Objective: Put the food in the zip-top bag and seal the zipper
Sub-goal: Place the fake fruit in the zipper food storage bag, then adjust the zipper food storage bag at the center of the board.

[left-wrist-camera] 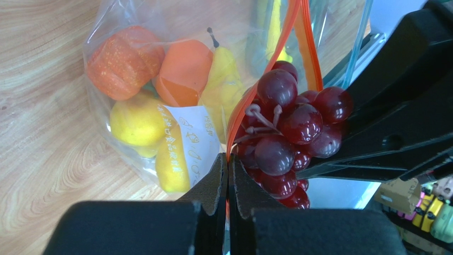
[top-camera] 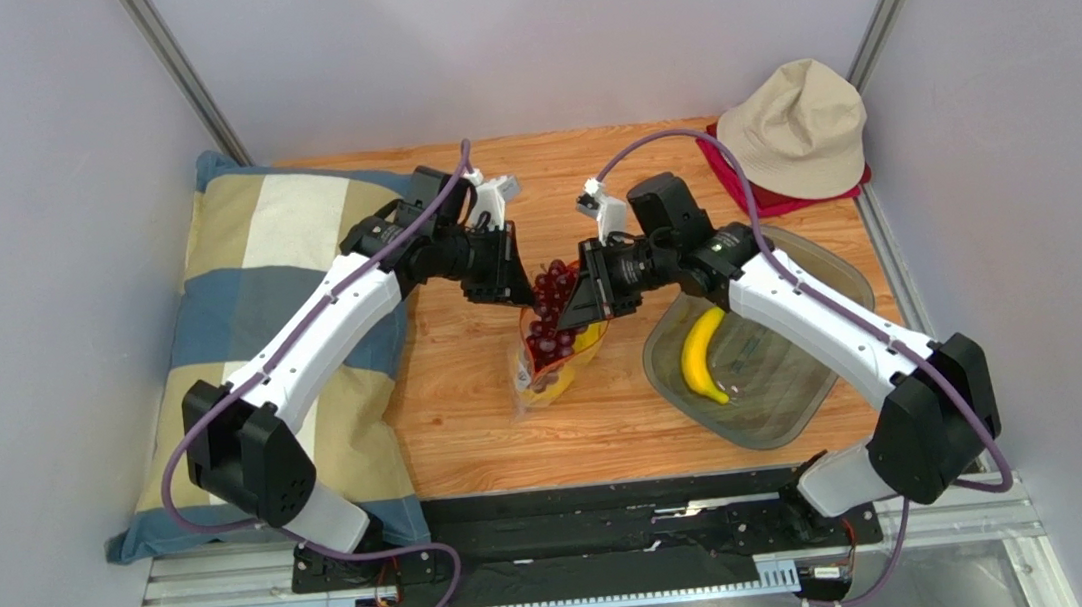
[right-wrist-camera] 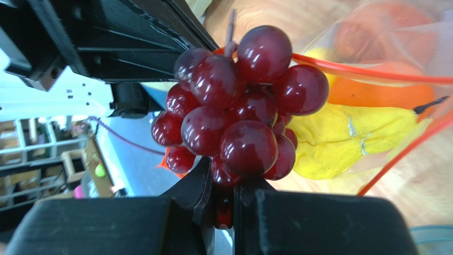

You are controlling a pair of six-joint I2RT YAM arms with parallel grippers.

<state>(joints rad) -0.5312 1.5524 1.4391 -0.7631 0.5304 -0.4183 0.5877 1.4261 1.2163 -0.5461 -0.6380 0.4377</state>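
A checked pillow (top-camera: 252,228), grey tray (top-camera: 784,402), beige hat (top-camera: 796,126) on red cloth (top-camera: 793,202).

Pillow (top-camera: 259,288) blocks the table's (top-camera: 468,409) left edge, hat (top-camera: 796,126) and tray (top-camera: 789,376) the right, zip-top bag (top-camera: 547,371) the centre; near edge lies open.

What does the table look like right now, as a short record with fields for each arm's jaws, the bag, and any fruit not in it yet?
left jaws: shut on the zipper strip at the mouth of the zip-top bag
right jaws: shut on the grape bunch, held at the bag's open mouth
in bag: pumpkin, orange, pear, lemon
outside bag: banana, lying in the grey tray
seal: not closed
also on table: pillow at left, hat at rear right
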